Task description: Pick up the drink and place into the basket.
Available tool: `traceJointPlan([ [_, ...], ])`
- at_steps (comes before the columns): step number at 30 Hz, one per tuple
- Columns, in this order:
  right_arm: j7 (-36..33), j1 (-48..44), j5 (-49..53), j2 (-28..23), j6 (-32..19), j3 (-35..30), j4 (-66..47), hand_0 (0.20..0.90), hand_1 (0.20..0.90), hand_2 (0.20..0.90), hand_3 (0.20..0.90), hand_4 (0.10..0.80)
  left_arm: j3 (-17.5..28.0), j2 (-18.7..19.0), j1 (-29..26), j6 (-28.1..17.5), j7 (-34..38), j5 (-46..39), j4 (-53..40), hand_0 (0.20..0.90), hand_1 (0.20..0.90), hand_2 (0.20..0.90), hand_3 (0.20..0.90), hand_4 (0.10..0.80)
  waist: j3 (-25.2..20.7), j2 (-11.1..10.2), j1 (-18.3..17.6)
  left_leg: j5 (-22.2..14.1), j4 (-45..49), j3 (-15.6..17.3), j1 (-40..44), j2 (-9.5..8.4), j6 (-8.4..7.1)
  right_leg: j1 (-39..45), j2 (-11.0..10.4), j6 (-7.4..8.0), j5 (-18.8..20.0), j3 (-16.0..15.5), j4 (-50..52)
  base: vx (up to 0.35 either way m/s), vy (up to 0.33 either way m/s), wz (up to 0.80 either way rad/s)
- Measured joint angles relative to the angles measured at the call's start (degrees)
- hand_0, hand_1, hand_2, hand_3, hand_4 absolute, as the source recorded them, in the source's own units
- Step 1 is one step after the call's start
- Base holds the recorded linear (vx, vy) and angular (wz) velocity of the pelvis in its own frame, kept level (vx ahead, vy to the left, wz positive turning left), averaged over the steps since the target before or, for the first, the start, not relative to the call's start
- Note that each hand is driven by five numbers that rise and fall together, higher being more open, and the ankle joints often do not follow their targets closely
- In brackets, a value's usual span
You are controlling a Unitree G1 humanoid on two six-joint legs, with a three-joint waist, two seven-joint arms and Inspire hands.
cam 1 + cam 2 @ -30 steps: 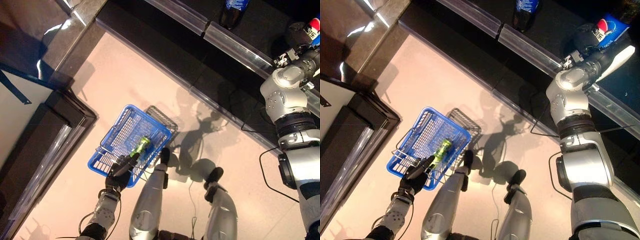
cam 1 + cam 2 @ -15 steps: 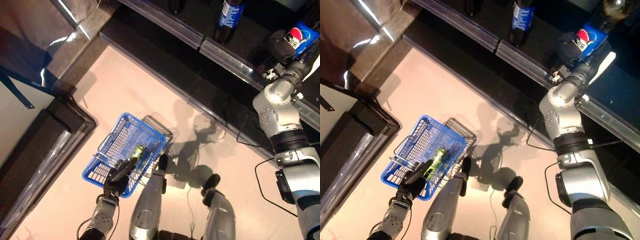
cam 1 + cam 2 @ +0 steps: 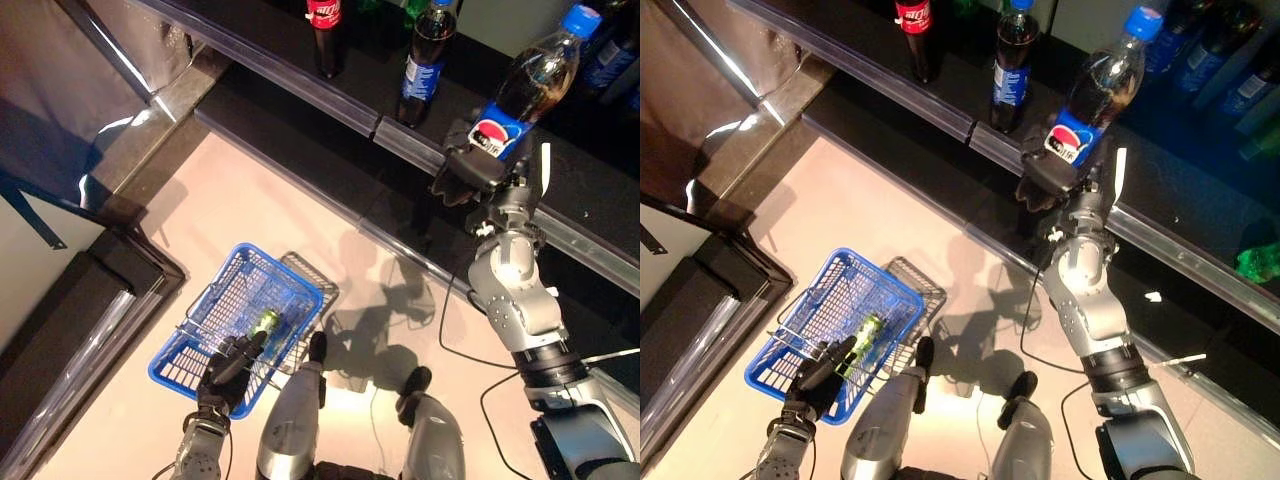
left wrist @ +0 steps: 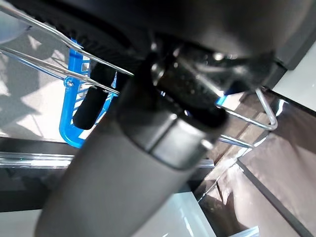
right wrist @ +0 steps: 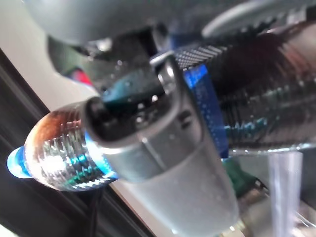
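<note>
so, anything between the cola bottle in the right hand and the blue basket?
Nothing visible. The right hand grips the cola bottle up at the shelf rail; the blue basket, held by the left hand, hangs over open floor, top open. A green bottle already lies inside.

a dark shelf [image 3: 300,45] runs slantwise across the top of the head views, edged along its front by a clear plastic rail [image 3: 330,100]. standing upright on it are a red-labelled cola bottle [image 3: 913,30] and, just along from it, a dark cola bottle with a blue label [image 3: 1008,70]. more blue-labelled bottles [image 3: 1200,60] crowd the far right of the shelf, and something green [image 3: 1260,262] lies at its right edge. below the shelf spreads a pale, glossy floor [image 3: 240,180], with a dark step [image 3: 110,300] bordering it on the left.
</note>
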Motion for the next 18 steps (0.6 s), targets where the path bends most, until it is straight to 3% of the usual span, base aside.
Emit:
traceJointPlan([
  [6,6.2,4.4,0.2,0.7,1.1,2.5,-5.6,0.3,0.3,0.3,0.2,0.1,0.6,0.1,2.7,-0.3,0.0,0.1,-7.4,0.3,0.3,0.3,0.2,0.1,0.0,0.0,-0.4,0.4,-1.4,0.1,1.4,0.17,-0.54,1.6,0.5,0.66,0.3,-0.1,-1.6,0.005,-0.003,0.0],
  [13,11.3,7.4,4.5,1.4,2.5,11.0,-10.6,0.3,0.3,0.3,0.2,0.1,-3.3,-0.3,2.6,0.3,-0.1,0.4,-18.1,0.3,0.3,0.3,0.2,0.1,-0.1,-0.2,0.3,0.4,-2.3,-0.9,2.9,0.1,-0.63,4.3,0.9,1.08,0.5,-0.7,-3.4,0.015,-0.029,0.09],
  [18,11.3,7.5,5.1,1.4,2.5,16.7,-11.0,0.3,0.3,0.3,0.2,0.1,-5.6,1.2,3.6,2.3,0.4,1.4,-22.0,0.3,0.3,0.3,0.2,0.1,-0.1,-0.2,2.0,0.5,-2.2,-2.3,3.4,-0.06,-0.83,6.0,0.8,1.14,-0.1,-2.3,-3.4,0.018,-0.033,0.16],
])
